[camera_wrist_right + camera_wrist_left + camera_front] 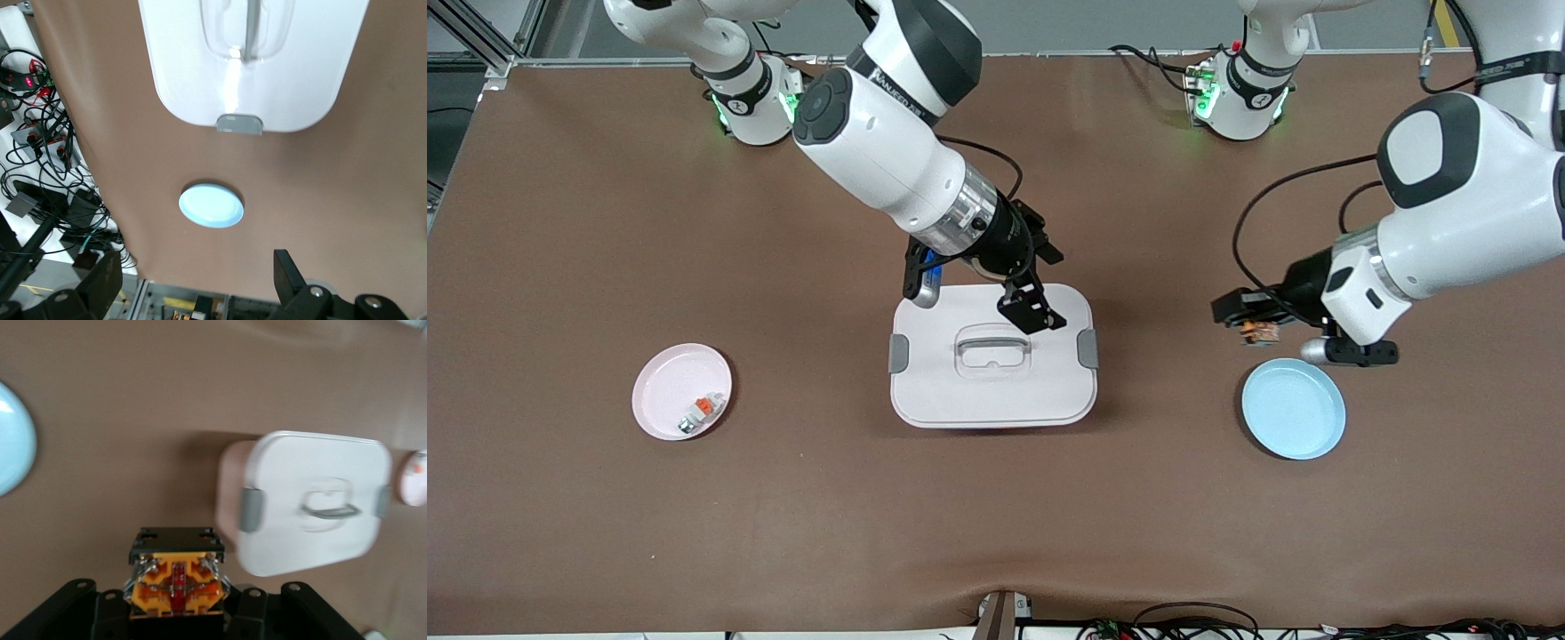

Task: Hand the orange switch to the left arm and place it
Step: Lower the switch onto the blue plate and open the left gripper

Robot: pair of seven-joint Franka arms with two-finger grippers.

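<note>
The orange switch (1261,333) is held in my left gripper (1249,325), in the air well above the table beside the blue plate (1294,408). In the left wrist view the switch (177,577) sits between the black fingers, its orange body and black end showing. My right gripper (1047,283) is open and empty over the box (992,382), above the lid's edge nearest the robots. In the right wrist view its fingers (288,275) stand wide apart, with the box (253,60) and blue plate (211,205) in sight.
A pink plate (682,391) toward the right arm's end of the table holds a small white-and-grey part with an orange top (701,413). The box (313,500) stands mid-table between the two plates. Cables lie along the table's front edge.
</note>
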